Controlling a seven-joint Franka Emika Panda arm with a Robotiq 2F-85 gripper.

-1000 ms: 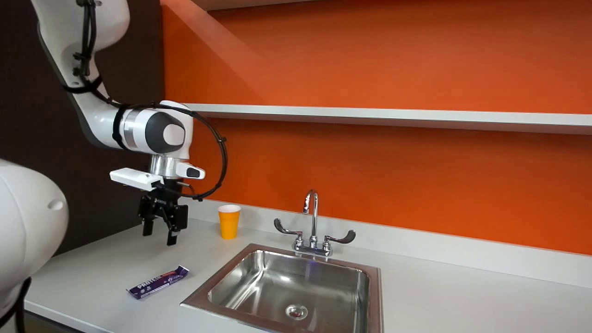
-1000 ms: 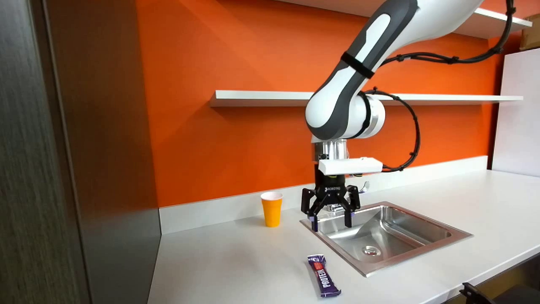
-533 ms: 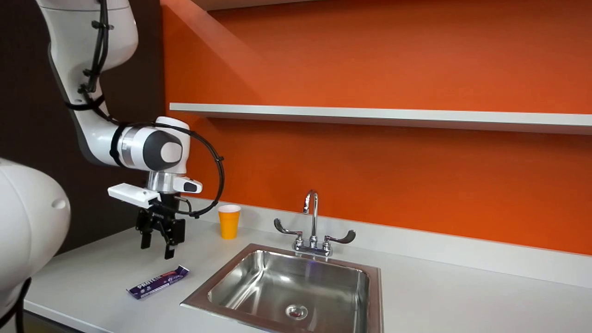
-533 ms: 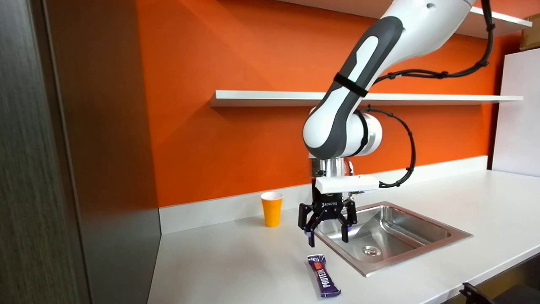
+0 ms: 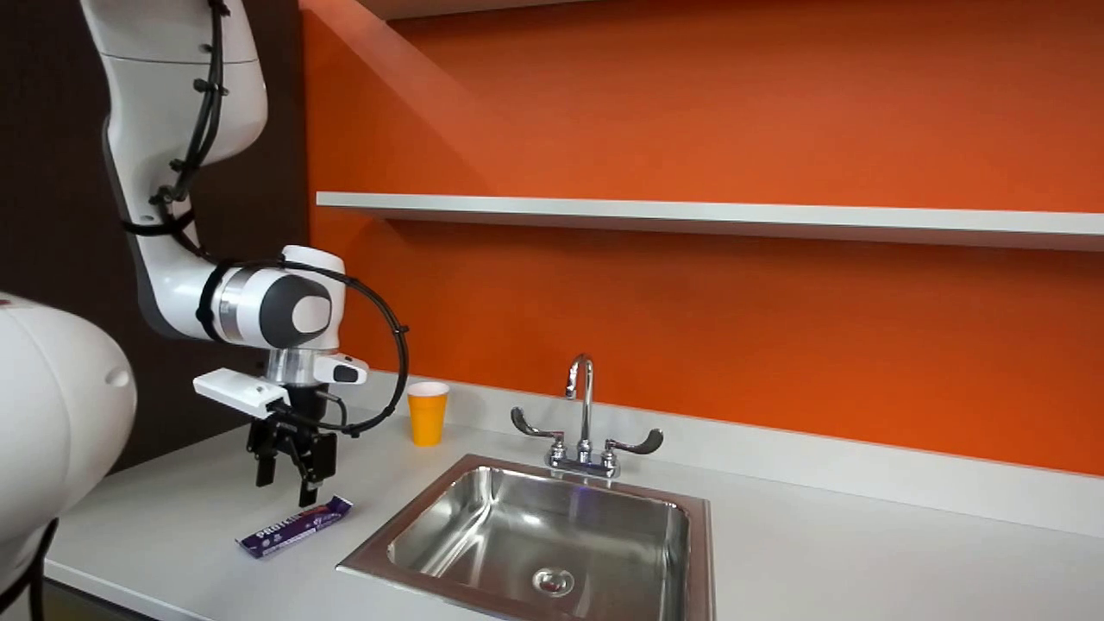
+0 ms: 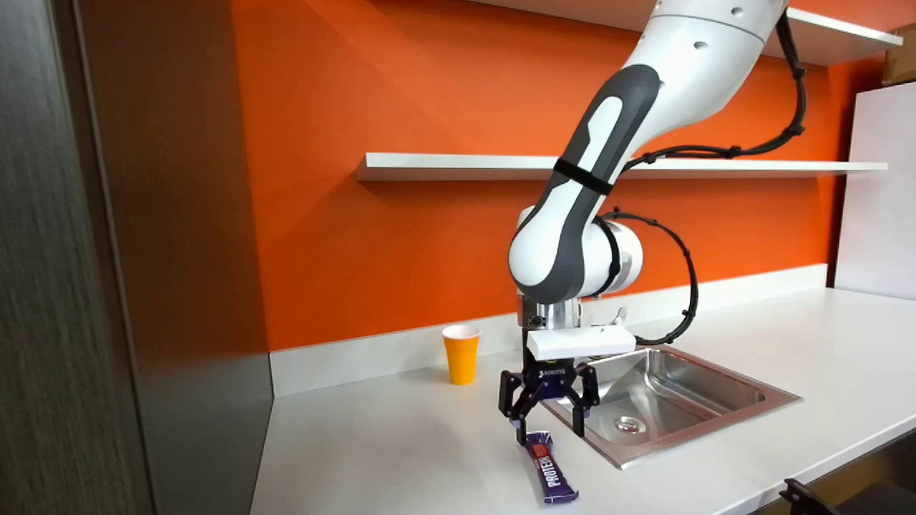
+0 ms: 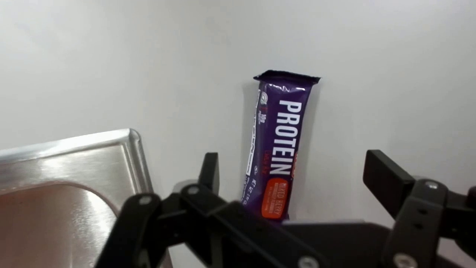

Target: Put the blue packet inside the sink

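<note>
The packet point(image 7: 279, 141) is seen flat on the table point(image 5: 862, 561), near the sink point(image 5: 401, 526). The end effector point(image 6: 549, 429), jaws spread and nothing gripped, should be centred over the packet's middle before being lowered and closed.

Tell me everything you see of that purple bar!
The purple bar is slim, glossy and plastic-looking, with flared ends, white PROTEIN lettering and a reddish MIXED BERRY patch. It lies flat on the pale counter, beside the sink but apart from it. The open claw hangs above, seemingly not touching.
</note>
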